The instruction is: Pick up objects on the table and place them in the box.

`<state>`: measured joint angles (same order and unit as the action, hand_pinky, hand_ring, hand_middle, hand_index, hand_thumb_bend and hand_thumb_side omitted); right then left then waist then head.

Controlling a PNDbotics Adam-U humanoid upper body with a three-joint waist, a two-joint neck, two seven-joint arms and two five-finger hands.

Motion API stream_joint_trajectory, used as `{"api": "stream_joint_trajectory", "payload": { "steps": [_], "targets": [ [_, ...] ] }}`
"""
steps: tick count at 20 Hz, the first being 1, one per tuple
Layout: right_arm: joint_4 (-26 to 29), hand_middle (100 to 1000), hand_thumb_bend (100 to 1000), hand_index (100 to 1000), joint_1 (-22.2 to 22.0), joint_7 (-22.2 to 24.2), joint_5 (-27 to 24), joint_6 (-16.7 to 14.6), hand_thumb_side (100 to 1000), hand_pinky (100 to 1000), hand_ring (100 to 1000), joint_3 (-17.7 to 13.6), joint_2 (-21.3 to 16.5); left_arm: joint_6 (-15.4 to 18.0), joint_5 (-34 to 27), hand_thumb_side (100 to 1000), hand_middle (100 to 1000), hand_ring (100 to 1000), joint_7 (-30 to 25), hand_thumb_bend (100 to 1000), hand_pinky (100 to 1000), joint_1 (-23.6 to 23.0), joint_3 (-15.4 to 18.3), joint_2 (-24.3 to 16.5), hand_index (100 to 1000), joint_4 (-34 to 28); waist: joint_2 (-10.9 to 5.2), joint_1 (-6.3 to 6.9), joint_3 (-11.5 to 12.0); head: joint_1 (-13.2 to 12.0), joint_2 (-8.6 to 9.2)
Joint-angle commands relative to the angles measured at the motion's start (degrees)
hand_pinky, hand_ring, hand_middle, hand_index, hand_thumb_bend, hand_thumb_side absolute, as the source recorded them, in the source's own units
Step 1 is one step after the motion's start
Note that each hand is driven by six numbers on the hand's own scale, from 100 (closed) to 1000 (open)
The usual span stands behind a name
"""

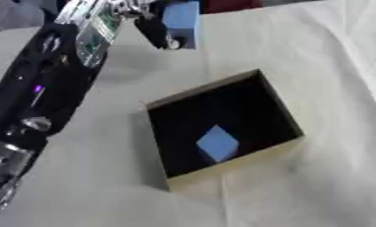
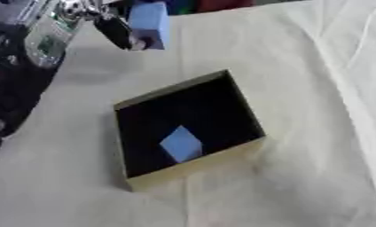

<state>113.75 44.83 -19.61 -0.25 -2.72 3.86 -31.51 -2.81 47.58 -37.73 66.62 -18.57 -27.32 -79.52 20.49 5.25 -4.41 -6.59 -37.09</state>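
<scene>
Left hand [image 1: 156,26] is clamped on a blue block [image 1: 182,21], held above the desk [image 1: 330,66]. The box [image 1: 278,101] lies below and nearer, already holding one blue cube [image 1: 217,143]. Step in hand: carrying. Next: bring the block over the opening and release.

No text, label or number can be read anywhere, not even on the arm's [image 1: 59,71] green circuit board [image 1: 90,40].

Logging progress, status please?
Left hand holding blue block, beyond the box. Another blue block inside. Right hand unseen. Nothing blocking.
</scene>
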Motion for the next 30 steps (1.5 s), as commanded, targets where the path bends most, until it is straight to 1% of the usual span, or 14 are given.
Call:
{"api": "stream_joint_trajectory", "payload": {
  "steps": [1, 4, 7, 9, 12, 17, 22, 23, 24, 30],
  "targets": [
    [0.84, 686, 100, 942, 0.54, -0.15, 0.48, -0.19, 1000, 860, 748, -0.64, -1.06, -2.04, -3.28, 177, 465, 497, -1.03, 100, 566, -0.34, -1.32, -3.29, 646, -9.51, -1.91, -0.44, 0.39, 0.60, -0.99],
    [0.84, 685, 100, 942, 0.35, -0.20, 0.59, -0.21, 1000, 860, 748, -0.72, -1.12, -5.49, -6.87, 187, 463, 490, -1.08, 100, 563, -2.49, -1.93, -4.01, 642, -17.83, -2.15, -0.54, 1.02, 0.86, -1.50],
    [0.84, 685, 100, 942, 0.06, -0.32, 0.67, -0.11, 1000, 860, 747, -0.83, -1.13, -8.23, -7.66, 188, 463, 493, -1.16, 100, 564, -4.38, -2.36, -3.24, 644, -24.51, -2.24, -0.71, 1.68, 0.43, -1.99],
    [0.84, 685, 100, 942, -0.16, -0.44, 0.73, -0.06, 1000, 860, 747, -0.93, -1.12, -8.89, -6.52, 185, 465, 496, -1.94, 100, 565, -5.23, -3.11, -2.13, 646, -27.79, -2.30, -0.78, 2.10, 0.11, -2.21],
    [0.84, 685, 100, 942, -0.51, -0.63, 0.87, -0.04, 1000, 860, 748, -1.12, -1.15, -8.96, -4.58, 189, 464, 495, -3.16, 100, 563, -6.28, -4.34, 0.57, 646, -30.33, -2.45, -0.81, 2.69, -0.03, -2.45],
    [0.84, 685, 100, 942, -1.20, -0.98, 1.03, -0.02, 1000, 860, 747, -1.40, -1.27, -8.50, -0.95, 192, 468, 498, -4.29, 100, 562, -8.87, -6.54, 4.51, 649, -30.47, -2.79, -0.65, 3.53, 0.56, -2.84],
    [0.84, 685, 100, 942, -1.60, -1.15, 1.05, 0.01, 1000, 861, 747, -1.50, -1.23, -6.96, 1.11, 184, 470, 503, -4.25, 100, 563, -10.60, -9.29, 5.19, 648, -28.49, -2.88, -0.54, 3.73, 1.09, -2.85],
    [0.84, 685, 100, 942, -1.65, -1.20, 1.06, 0.02, 1000, 861, 747, -1.54, -1.20, -6.53, 1.48, 122, 470, 505, -4.19, 100, 564, -10.82, -9.88, 5.11, 649, -27.90, -2.86, -0.53, 3.71, 1.19, -2.80],
    [0.84, 685, 100, 942, -1.70, -1.25, 1.06, 0.00, 1000, 861, 747, -1.58, -1.17, -6.05, 1.94, 178, 467, 506, -4.12, 100, 564, -11.02, -10.51, 5.03, 649, -27.22, -2.84, -0.54, 3.68, 1.24, -2.73],
    [0.84, 685, 100, 942, -1.88, -1.33, 1.01, -0.09, 1000, 862, 747, -1.65, -0.99, -3.46, 4.70, 175, 474, 514, -2.46, 100, 567, -12.01, -13.42, 5.73, 656, -22.33, -2.61, -0.63, 3.49, 1.25, -2.56]
  ]
}}
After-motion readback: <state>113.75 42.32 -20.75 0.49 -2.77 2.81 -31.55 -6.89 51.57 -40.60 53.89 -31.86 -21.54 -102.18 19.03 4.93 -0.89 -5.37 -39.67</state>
